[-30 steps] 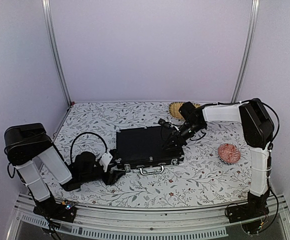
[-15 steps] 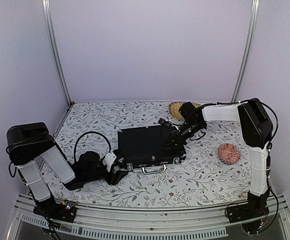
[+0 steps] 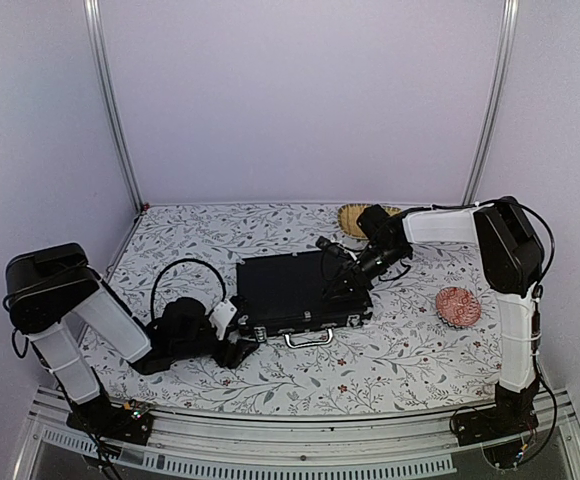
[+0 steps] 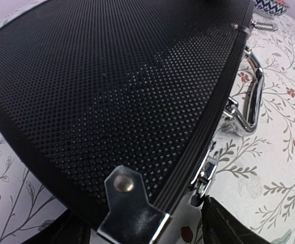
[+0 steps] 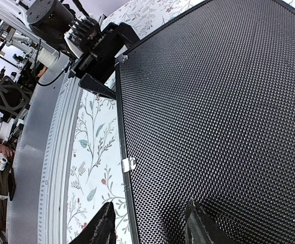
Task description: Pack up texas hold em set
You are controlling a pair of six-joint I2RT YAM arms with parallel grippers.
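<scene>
The black briefcase (image 3: 295, 292) lies shut and flat on the flowered cloth, with its metal handle (image 3: 308, 339) on the near side. No chips, cards, dice or discs show. My left gripper (image 3: 243, 345) is low at the case's near-left corner. In the left wrist view it (image 4: 142, 231) is open, its dark fingers (image 4: 229, 223) either side of the metal corner plate (image 4: 129, 208), beside a latch (image 4: 206, 173). My right gripper (image 3: 343, 282) is over the lid's right part. In the right wrist view it (image 5: 152, 229) is open, one finger over the lid (image 5: 213, 101), the other past the case's near edge.
A woven straw mat (image 3: 355, 218) lies at the back, behind my right arm. A red patterned round dish (image 3: 458, 306) sits to the right of the case. White walls and metal posts close in the table; a metal rail runs along its near edge.
My left gripper has slid right, up against the case's near-left corner. The case has shifted slightly to the right. My right gripper stays over the lid.
</scene>
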